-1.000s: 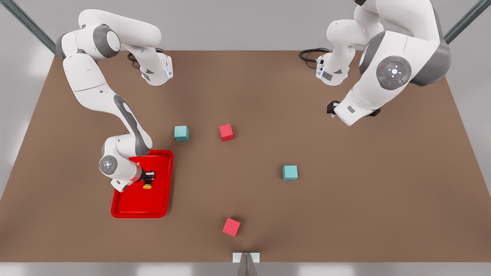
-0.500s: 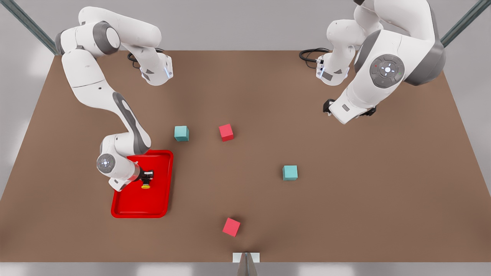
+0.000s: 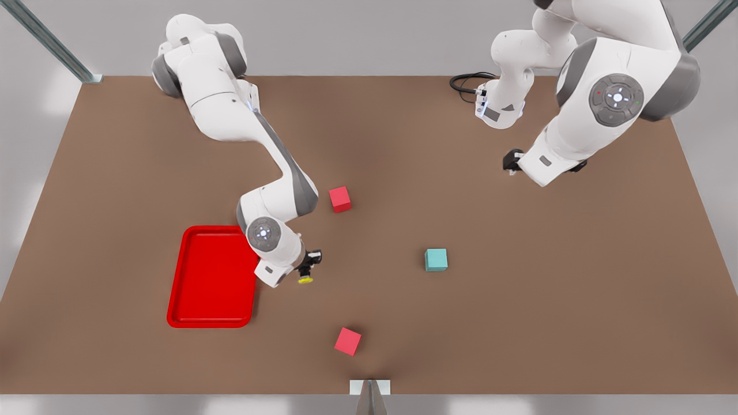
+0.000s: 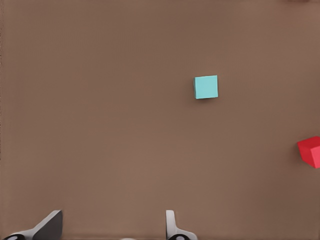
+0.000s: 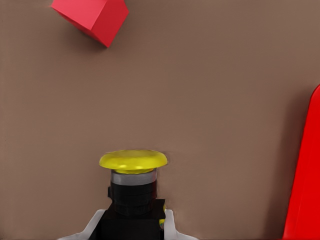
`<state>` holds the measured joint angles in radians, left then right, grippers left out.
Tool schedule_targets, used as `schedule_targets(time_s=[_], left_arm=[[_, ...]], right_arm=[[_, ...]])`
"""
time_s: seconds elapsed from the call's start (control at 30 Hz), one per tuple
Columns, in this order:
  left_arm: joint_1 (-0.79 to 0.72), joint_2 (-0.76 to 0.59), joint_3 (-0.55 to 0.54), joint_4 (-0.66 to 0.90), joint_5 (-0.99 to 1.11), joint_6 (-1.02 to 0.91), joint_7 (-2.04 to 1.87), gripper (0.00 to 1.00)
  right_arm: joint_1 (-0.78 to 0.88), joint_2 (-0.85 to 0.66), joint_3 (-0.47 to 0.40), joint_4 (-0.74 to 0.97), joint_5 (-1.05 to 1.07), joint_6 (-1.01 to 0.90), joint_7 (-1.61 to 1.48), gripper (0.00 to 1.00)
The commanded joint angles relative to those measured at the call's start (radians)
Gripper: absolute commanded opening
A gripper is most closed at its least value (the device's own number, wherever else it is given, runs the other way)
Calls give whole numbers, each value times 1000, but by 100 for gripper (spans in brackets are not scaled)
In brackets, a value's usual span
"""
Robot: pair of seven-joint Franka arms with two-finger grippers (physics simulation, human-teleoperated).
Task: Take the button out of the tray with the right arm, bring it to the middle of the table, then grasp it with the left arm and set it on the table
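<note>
Out of the tray already: button carried clear of the red rim, just past the tray's edge toward the front view's right, above bare desk. Not yet at the middle, judging by the gap between it and the centre of the brown top. Left to do: the rest of the carry, the handover, the set-down.

Right gripper with fingers narrowed onto the button's black body, yellow cap pointing out beyond the tips, as seen in the right wrist view. Held off the desk by the look of it, though contact cannot be ruled out from these angles. Red cube ahead of the cap in that view, tray rim off to one side.

Left gripper waiting far off at the front view's right, near its own base. Fingers spread wide in the left wrist view, nothing between them, nothing touched. Below it only desk, with a teal cube and the corner of another red cube well apart from the tips.
</note>
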<state>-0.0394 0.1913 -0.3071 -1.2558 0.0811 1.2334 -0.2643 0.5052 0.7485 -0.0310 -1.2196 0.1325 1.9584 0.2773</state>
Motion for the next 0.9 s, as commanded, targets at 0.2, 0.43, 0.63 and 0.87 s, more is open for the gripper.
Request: schedule_targets(time_s=[0.2, 0.43, 0.63, 0.87], left_arm=[[15, -1, -1, 1, 0, -35, 8, 100], [18, -1, -1, 0, 0, -37, 8, 100], [18, -1, -3, 1, 0, -35, 8, 100], [18, -1, -3, 0, 0, -35, 8, 100]], right_arm=[[174, 293, -37, 368, 188, -99, 663, 46], [223, 357, -49, 400, 191, 8, 715, 46], [273, 419, -50, 443, 193, 69, 726, 51], [227, 384, -38, 431, 200, 14, 695, 100]])
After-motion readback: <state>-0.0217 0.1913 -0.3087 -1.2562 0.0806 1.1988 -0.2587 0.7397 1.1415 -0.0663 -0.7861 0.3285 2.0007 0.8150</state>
